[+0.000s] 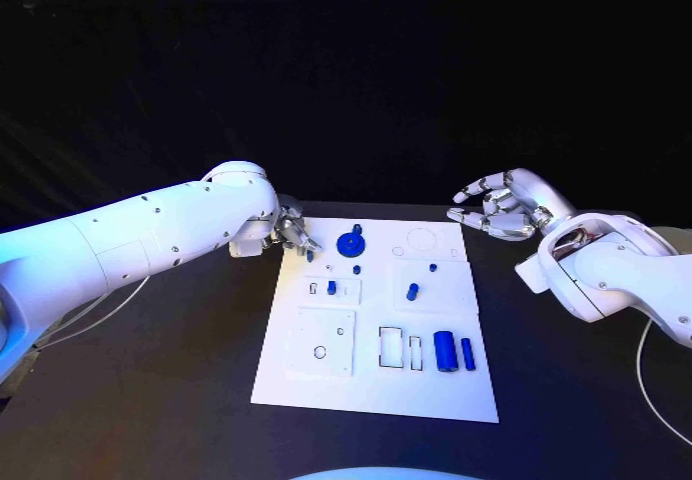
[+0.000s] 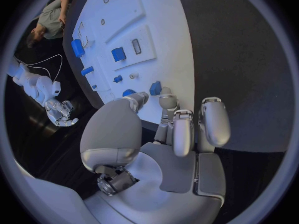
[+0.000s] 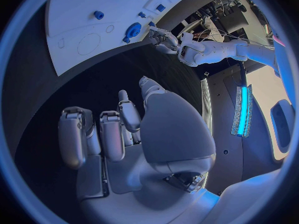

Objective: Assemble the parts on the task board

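Reaching left hand [image 1: 293, 236], fingers loosely spread, empty, toward blue block [image 1: 351, 243] at board's far left corner; small, rigid, light: pinch sides. Right hand [image 1: 498, 206] curled, empty.

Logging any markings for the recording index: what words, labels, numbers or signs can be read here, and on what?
None can be read. The task board bears only outlined shapes and blue parts, no lettering. The arms and both hands carry no legible marking.
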You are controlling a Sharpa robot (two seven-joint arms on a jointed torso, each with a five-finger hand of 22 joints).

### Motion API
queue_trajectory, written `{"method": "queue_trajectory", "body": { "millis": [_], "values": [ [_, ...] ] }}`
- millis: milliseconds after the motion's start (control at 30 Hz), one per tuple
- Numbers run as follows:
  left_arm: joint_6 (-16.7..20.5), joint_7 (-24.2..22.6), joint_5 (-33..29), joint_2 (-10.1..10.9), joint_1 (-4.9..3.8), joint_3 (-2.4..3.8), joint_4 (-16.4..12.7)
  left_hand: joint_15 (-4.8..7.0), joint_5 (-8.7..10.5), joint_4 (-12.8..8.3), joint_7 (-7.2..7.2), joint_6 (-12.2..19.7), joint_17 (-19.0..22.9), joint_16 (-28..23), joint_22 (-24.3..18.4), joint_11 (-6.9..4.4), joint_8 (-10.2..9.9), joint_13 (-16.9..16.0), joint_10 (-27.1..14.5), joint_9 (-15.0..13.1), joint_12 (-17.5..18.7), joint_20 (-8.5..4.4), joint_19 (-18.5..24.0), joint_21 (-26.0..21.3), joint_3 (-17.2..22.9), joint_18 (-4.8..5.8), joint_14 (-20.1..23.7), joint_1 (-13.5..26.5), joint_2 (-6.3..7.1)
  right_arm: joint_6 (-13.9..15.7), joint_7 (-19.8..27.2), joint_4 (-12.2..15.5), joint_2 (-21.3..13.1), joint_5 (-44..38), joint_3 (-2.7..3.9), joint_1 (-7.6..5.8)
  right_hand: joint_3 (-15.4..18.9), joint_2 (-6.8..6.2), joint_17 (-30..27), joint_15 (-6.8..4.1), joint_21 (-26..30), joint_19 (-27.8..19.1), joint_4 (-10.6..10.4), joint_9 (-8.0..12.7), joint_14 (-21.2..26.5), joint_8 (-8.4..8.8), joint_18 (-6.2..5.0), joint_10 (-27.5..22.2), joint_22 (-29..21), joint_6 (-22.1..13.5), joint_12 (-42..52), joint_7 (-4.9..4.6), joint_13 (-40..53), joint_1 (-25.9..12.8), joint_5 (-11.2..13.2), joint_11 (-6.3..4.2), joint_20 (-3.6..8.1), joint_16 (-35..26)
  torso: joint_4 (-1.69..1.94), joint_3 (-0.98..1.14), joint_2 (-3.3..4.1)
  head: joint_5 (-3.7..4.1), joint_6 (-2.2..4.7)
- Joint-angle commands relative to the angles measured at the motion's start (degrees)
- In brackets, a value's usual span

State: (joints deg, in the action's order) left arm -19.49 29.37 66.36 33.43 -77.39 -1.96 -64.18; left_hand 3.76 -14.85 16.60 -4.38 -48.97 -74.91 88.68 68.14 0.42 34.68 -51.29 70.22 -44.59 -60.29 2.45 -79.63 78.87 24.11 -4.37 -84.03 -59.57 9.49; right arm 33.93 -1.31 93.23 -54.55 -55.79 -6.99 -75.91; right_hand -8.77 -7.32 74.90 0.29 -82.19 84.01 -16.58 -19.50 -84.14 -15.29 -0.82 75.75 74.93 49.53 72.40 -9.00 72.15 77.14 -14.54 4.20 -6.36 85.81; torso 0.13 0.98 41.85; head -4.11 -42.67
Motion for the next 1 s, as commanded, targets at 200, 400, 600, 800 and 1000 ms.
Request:
{"method": "queue_trajectory", "body": {
  "millis": [200, 400, 600, 800, 1000],
  "values": [
    [-1.17, -0.45, -1.79, -0.11, 0.0, 0.01, -0.18, -0.35, -0.19, -0.3, 0.13, -0.56, -12.9, -0.09, 0.11, -0.35, -0.23, 0.11, -0.28, 0.35, -0.3, 0.21, 0.09, -0.18, 0.13, -0.19, -5.27, -2.53, -0.72, -0.3, 0.27, -0.01, 0.08, -0.62, 0.0, 0.04, 0.28, 0.17, 4.38, -0.36, 0.2, 1.63, 0.06, 0.07, -3.4, -0.22, -1.17, -0.38, 10.65, -0.25, -0.15, 0.0, 0.07, -0.59, -0.34, -0.04, 0.35, -0.39, 0.05, 0.01, 0.0, -0.02, -0.09],
    [-0.77, -0.62, -2.59, -0.08, 0.0, 0.01, -0.21, -0.18, -0.19, -0.61, 0.36, -0.77, -13.07, 0.02, 0.29, -0.56, -0.05, 0.38, -0.35, 0.58, -0.28, 0.15, 0.03, -0.12, 0.82, -0.16, -5.32, -5.81, -1.57, -0.31, 0.3, -0.08, 0.15, -0.64, 0.0, 0.05, 0.26, 0.2, 4.31, -0.37, 0.26, 1.6, 0.07, 0.07, -3.38, -0.25, -1.19, -0.35, 10.62, -0.24, -0.12, 0.01, 0.1, -0.56, -0.38, -0.05, 0.36, -0.42, 0.02, 0.03, 0.0, -0.09, -0.17],
    [-0.11, -0.97, -3.75, -0.02, 0.0, 0.0, -0.23, 0.07, -0.03, -2.52, 0.67, -0.39, -13.3, 0.18, 0.67, -0.86, 0.28, 0.51, -0.29, 0.69, -0.38, -0.02, -0.08, 0.04, 4.18, -0.1, -5.4, -11.83, -3.3, -0.27, 0.32, -0.12, 0.17, -0.65, 0.0, 0.06, 0.21, 0.27, 4.3, -0.37, 0.27, 1.6, 0.09, 0.07, -3.38, -0.28, -1.19, -0.33, 10.62, -0.24, -0.09, 0.02, 0.12, -0.51, -0.47, -0.06, 0.36, -0.43, 0.0, 0.03, -0.01, -0.14, -0.2],
    [0.64, -1.3, -5.19, 0.1, 0.0, 0.0, -0.19, -0.18, 0.51, -5.96, 0.21, 0.64, -13.45, 0.28, 1.02, -0.63, 1.59, 0.98, 0.03, -0.06, -0.2, 0.03, -0.14, 0.19, 12.14, -0.06, -5.45, -15.34, -3.07, -0.19, 0.35, -0.12, 0.13, -0.65, 0.0, 0.07, 0.17, 0.31, 4.29, -0.38, 0.35, 1.56, 0.11, 0.07, -3.38, -0.3, -1.21, -0.3, 10.57, -0.24, -0.07, 0.02, 0.14, -0.45, -0.56, -0.07, 0.37, -0.44, -0.02, 0.04, -0.01, -0.21, -0.23],
    [1.53, -1.48, -6.45, 0.42, 0.0, -0.02, -0.31, -0.23, 0.38, -8.03, 0.14, 1.09, -13.28, 0.17, 1.03, -0.53, 2.78, 1.32, 0.06, -0.88, -0.14, 0.19, -0.06, 0.19, 17.39, -0.07, -5.4, -14.09, -1.61, -0.15, 0.33, -0.07, 0.02, -0.66, 0.0, 0.07, 0.17, 0.31, 4.29, -0.38, 0.35, 1.56, 0.11, 0.07, -3.38, -0.3, -1.21, -0.3, 10.57, -0.24, -0.07, 0.02, 0.14, -0.45, -0.56, -0.07, 0.37, -0.44, 0.01, 0.03, -0.05, -0.31, -0.24]
  ]
}}
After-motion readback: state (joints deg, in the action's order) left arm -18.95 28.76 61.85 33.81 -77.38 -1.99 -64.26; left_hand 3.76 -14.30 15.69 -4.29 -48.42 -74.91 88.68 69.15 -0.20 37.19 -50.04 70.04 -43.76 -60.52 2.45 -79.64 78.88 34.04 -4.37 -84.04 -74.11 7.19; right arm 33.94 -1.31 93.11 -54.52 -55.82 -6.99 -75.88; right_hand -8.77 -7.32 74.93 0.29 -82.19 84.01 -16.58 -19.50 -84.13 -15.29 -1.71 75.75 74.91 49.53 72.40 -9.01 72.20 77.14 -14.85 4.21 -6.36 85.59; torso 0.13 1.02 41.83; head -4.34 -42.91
